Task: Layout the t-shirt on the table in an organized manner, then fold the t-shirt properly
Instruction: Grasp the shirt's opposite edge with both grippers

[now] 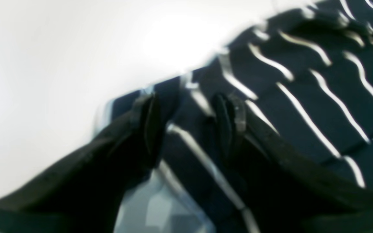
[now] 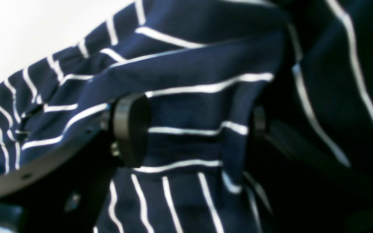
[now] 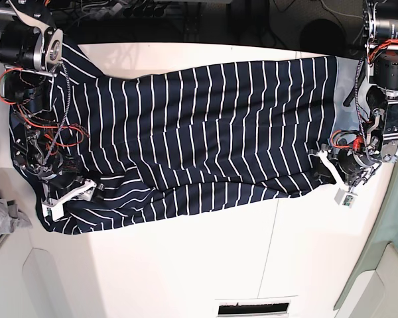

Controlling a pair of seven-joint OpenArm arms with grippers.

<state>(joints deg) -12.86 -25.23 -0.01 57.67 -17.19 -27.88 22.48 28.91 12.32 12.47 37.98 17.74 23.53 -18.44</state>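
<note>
Black fingers (image 2: 131, 129) of the right gripper (image 2: 189, 129) stand wide with a fold of the dark navy white-striped fabric t-shirt (image 3: 199, 139) between them, not clamped. That shirt lies spread on the smooth white counter (image 3: 186, 265), its long axis running from one arm to the other. At its opposite end the left gripper (image 1: 189, 126) straddles the hem, fingers parted too.

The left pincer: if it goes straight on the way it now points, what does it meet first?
Most likely the t-shirt. In the left wrist view, the open left pincer points at the shirt's striped edge, where it borders the white table. The picture is blurred, so depth is uncertain; it may already touch the cloth.
</note>
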